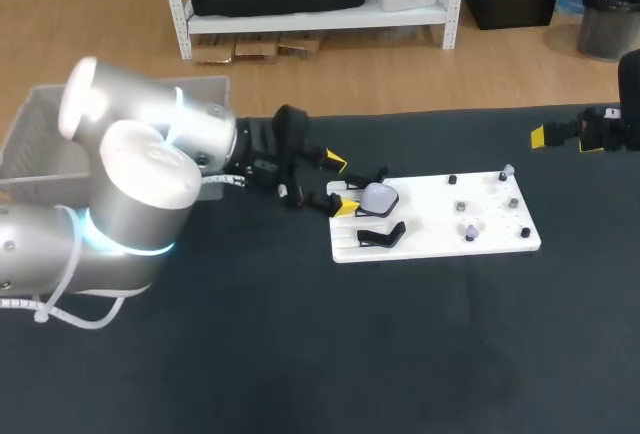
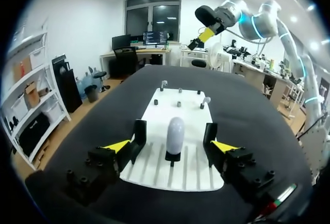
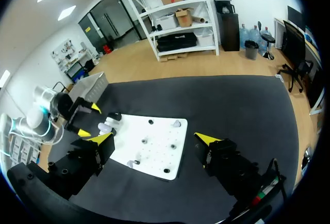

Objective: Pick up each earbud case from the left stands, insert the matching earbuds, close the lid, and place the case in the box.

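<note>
A pale grey earbud case point(image 1: 378, 197) stands upright on a black stand at the left end of the white board point(image 1: 440, 239). My left gripper point(image 1: 352, 190) is open just short of it; the case point(image 2: 175, 131) sits ahead of the fingers point(image 2: 138, 137), touching neither. A second black stand point(image 1: 382, 235) beside it holds nothing. Small earbuds point(image 1: 507, 171) point(image 1: 470, 232) rest on pegs toward the board's right end. My right gripper point(image 1: 560, 135) hangs open and empty high over the table's far right, and from there it point(image 3: 154, 145) looks down on the board point(image 3: 154, 152) and case point(image 3: 105, 127).
A grey box point(image 1: 40, 139) stands off the table's back left corner, behind my left arm point(image 1: 140, 194). Several short dark pegs point(image 1: 462, 205) dot the board. Dark tabletop point(image 1: 300, 354) stretches in front of the board.
</note>
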You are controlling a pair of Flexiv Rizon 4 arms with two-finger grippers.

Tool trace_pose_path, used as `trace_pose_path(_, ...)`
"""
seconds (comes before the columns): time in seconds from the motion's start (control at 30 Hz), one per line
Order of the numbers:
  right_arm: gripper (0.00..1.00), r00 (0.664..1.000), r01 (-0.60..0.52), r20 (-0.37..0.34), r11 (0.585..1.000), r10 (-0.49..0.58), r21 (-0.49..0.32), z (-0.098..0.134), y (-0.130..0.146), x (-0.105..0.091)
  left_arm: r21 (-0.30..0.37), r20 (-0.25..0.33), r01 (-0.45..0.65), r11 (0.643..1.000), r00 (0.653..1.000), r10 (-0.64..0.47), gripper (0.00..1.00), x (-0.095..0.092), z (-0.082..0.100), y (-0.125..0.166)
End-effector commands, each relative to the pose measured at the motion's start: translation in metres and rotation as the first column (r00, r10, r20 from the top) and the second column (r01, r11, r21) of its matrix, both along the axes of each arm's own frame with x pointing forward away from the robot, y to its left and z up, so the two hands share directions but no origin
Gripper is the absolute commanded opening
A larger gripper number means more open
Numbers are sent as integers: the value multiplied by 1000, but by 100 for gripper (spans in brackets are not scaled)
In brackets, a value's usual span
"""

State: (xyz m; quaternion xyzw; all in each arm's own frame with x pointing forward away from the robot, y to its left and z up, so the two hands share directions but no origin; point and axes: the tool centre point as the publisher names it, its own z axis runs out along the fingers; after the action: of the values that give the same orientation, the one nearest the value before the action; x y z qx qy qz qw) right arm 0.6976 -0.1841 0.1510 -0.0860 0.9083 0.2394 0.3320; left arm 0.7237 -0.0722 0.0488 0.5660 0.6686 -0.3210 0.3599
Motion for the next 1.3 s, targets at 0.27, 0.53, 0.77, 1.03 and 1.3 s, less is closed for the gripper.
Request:
trace_pose_path(0.27, 100, 1000, -2, 0, 1000, 2, 1, 0, 0, 0, -26, 29, 27, 999, 999, -26, 100, 4, -8, -11)
trace_pose_path(0.53, 100, 1000, -2, 0, 1000, 2, 1, 0, 0, 0, -32, 17, 22, 999, 1000, -21, 94, 7, -18, -21)
trace_pose_path(0.77, 100, 1000, -2, 0, 1000, 2, 1, 0, 0, 0, -39, -5, 46, 998, 999, -46, 78, 6, -23, -30)
trace_pose_path(1.03, 100, 1000, -2, 0, 1000, 2, 1, 0, 0, 0, -47, -21, 56, 997, 998, -57, 69, 5, -30, -37)
trace_pose_path(1.3, 100, 1000, -2, 0, 1000, 2, 1, 0, 0, 0, -51, -30, 56, 997, 998, -57, 53, 4, -34, -40)
